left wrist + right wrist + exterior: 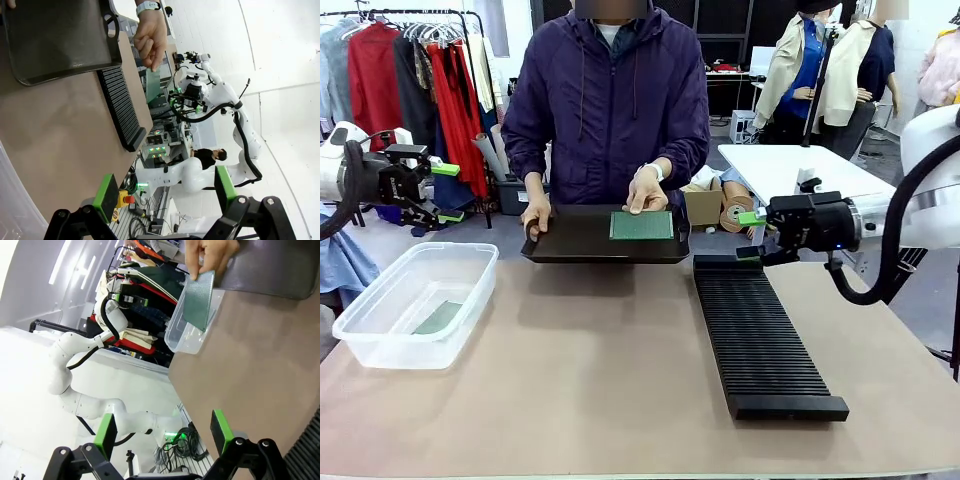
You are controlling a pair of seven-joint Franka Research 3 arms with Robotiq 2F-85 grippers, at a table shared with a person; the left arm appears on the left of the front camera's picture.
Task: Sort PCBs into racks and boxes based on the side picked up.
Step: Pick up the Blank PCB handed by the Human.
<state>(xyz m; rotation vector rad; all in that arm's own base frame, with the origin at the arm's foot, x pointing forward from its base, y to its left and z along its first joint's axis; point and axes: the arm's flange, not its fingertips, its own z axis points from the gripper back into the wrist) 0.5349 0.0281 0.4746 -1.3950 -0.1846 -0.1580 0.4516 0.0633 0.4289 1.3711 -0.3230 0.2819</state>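
Note:
A person at the far side holds a wide black tray (570,240) with one hand. Their other hand (645,190) pinches the top edge of a green PCB (641,225), lifting it off the tray; this PCB (153,85) (199,300) hangs from the fingers in both wrist views. The clear box (415,300) at the left holds another PCB (440,318). The long black slotted rack (760,335) lies right of centre. My left gripper (448,192) (165,192) hovers open above the table's left edge. Beside the rack's far end, my right gripper (750,235) (163,432) is open and holds nothing.
The brown table (610,380) is bare between box and rack. A clothes rail (420,60) stands behind at the left, and a white table (790,165) with cardboard boxes at the back right.

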